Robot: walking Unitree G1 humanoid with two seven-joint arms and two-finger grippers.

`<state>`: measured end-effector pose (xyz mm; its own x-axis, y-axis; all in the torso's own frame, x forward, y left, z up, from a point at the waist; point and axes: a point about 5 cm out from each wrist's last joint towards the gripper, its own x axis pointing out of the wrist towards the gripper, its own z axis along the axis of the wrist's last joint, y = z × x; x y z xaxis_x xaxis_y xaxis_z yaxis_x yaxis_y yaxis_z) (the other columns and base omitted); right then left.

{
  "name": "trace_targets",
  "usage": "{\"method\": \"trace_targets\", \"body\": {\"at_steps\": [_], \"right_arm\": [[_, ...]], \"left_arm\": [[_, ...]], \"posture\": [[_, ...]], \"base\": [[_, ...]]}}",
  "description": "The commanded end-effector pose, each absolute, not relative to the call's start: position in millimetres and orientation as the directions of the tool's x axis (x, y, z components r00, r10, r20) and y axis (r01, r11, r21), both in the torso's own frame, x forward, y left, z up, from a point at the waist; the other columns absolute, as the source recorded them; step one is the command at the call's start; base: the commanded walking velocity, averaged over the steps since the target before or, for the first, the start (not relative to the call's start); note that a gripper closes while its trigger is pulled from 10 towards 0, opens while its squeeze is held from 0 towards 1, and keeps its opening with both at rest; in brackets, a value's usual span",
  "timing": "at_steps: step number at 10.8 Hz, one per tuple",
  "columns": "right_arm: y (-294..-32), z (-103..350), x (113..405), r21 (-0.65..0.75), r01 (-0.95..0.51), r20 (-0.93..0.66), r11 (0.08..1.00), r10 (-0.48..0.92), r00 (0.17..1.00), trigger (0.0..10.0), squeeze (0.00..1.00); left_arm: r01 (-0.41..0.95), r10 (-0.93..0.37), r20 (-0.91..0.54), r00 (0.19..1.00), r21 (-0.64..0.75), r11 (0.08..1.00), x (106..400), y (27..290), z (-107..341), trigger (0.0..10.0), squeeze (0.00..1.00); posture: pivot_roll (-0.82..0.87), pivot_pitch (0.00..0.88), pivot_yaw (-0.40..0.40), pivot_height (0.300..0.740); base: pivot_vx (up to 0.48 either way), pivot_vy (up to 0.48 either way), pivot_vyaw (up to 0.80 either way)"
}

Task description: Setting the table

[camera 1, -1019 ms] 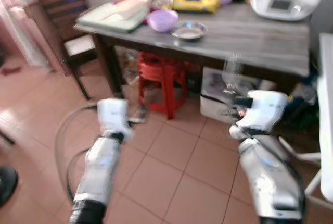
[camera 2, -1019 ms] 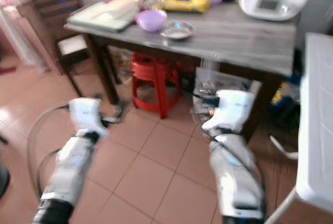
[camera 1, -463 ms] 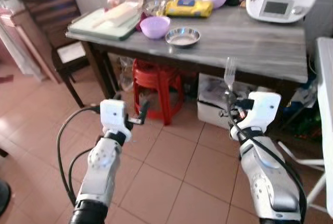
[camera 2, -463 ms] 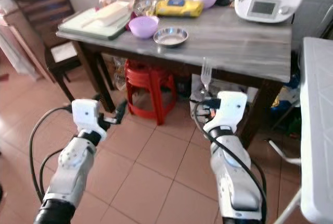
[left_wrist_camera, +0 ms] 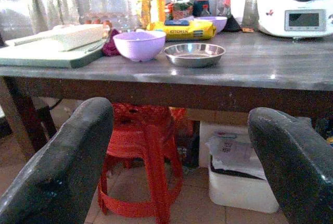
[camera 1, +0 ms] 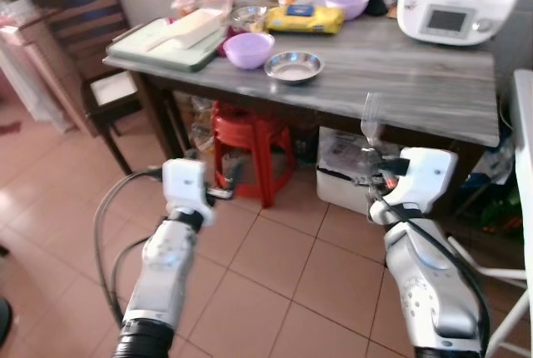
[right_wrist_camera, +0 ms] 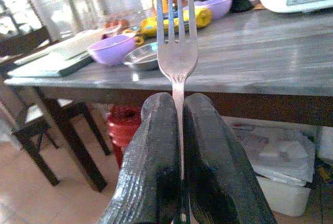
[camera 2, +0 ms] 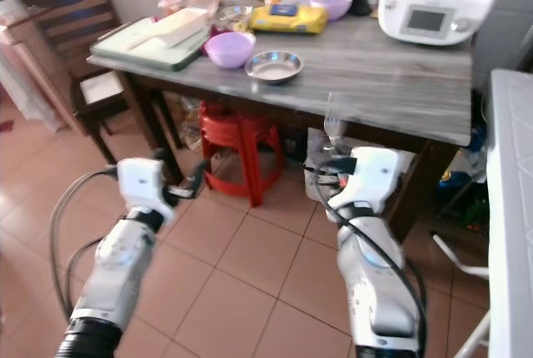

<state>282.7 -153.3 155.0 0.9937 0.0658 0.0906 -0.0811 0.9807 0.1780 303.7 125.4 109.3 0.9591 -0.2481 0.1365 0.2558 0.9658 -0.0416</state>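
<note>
Grey wooden table seen ahead, steel bowl and purple bowl set on it. Left gripper held wide apart, nothing grasped. Right gripper clamped on fork, tines upright, short of table edge.

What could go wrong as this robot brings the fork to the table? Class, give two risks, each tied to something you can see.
1. The right gripper pinches the fork high on its thin handle, tines up, so it could tilt or slip.
2. The fork's tines stand about level with the table edge, so moving forward might knock them against it. The steel bowl and purple bowl also crowd the table's left part.
</note>
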Motion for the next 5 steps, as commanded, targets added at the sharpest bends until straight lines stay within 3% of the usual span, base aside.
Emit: {"method": "trace_targets", "body": {"at_steps": [1, 5], "right_arm": [[-157.0, 158.8, 282.6, 0.178, -0.066, 0.098, 0.982, 0.049, 0.994, 10.0, 0.0], [-156.6, 157.3, 282.1, 0.182, -0.07, 0.093, 0.981, 0.054, 0.994, 10.0, 0.0]], "left_arm": [[0.279, -0.271, 0.144, 0.952, -0.036, 0.96, 304.3, 119.3, 112.0, 10.0, 0.0], [0.274, -0.268, 0.132, 0.954, -0.032, 0.961, 303.8, 120.2, 110.2, 10.0, 0.0]], "posture": [[-0.12, 0.051, 0.083, 0.74], [-0.12, 0.053, 0.082, 0.74]], "base": [[0.27, 0.0, 0.0], [0.272, 0.0, 0.0]]}}
